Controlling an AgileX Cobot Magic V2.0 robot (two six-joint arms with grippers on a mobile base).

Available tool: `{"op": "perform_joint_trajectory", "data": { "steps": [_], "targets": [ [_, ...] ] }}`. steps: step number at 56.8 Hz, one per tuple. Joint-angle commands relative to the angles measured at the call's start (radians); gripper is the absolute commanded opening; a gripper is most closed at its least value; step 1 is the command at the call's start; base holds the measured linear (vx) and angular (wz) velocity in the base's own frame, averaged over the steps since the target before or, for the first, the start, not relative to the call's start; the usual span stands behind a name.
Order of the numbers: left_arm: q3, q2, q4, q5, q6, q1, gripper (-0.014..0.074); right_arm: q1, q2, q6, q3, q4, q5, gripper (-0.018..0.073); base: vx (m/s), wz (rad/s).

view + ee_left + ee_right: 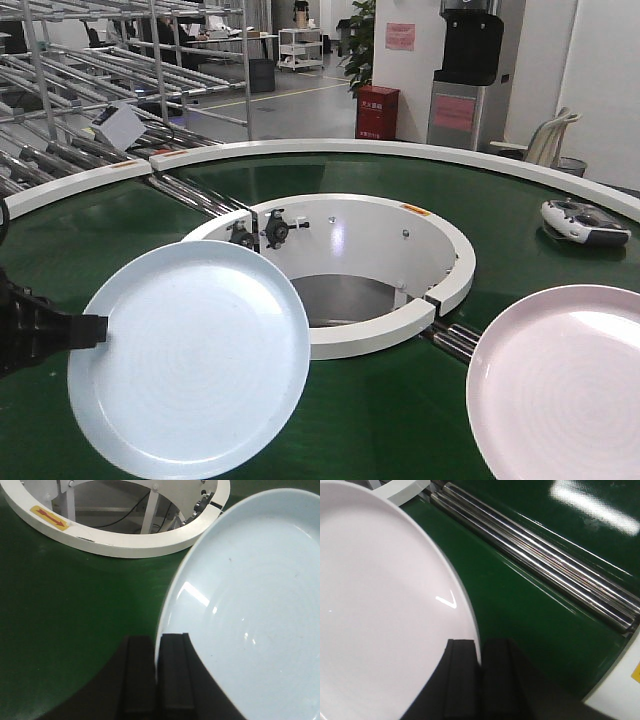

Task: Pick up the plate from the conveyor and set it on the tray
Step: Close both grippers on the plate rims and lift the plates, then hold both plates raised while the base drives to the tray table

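1. The left gripper (157, 647) is pinched on the rim of a blue plate (190, 355), which is held tilted above the conveyor (100, 225), just beside the well (400, 250).
2. The right gripper (480, 650) is clamped on a pink plate (380, 605) at its rim, near the rollers (545, 560).
3. A remote (585, 222) is seen on the belt beyond the pink plate.

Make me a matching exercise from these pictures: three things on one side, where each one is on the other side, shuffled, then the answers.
Things:
1. blue plate
2. pink plate
3. remote control

Places:
A. lying on the conveyor belt
B. pinched at its rim by the left gripper
C. pinched at its rim by the right gripper

Pairs: 1-B, 2-C, 3-A.
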Motion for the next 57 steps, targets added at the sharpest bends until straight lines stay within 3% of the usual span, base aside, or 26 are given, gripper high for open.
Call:
{"op": "perform_joint_trajectory", "data": {
  "steps": [1, 33, 57],
  "targets": [
    [-0.025, -0.024, -0.032, -0.065, -0.009, -0.005, -0.0002, -0.005, -0.014, -0.008, -0.029, -0.005, -0.067, -0.001, 0.0, 0.0],
    [-0.025, -0.024, -0.032, -0.065, -0.009, -0.005, -0.0002, -0.005, -0.014, -0.008, -0.029, -0.006, -0.066, -0.001, -0.02, -0.05],
    [-0.025, -0.024, -0.032, -0.065, -0.009, -0.005, -0.0002, -0.005, -0.014, -0.008, -0.029, -0.006, -0.066, -0.001, -0.14, -0.5]
  ]
}}
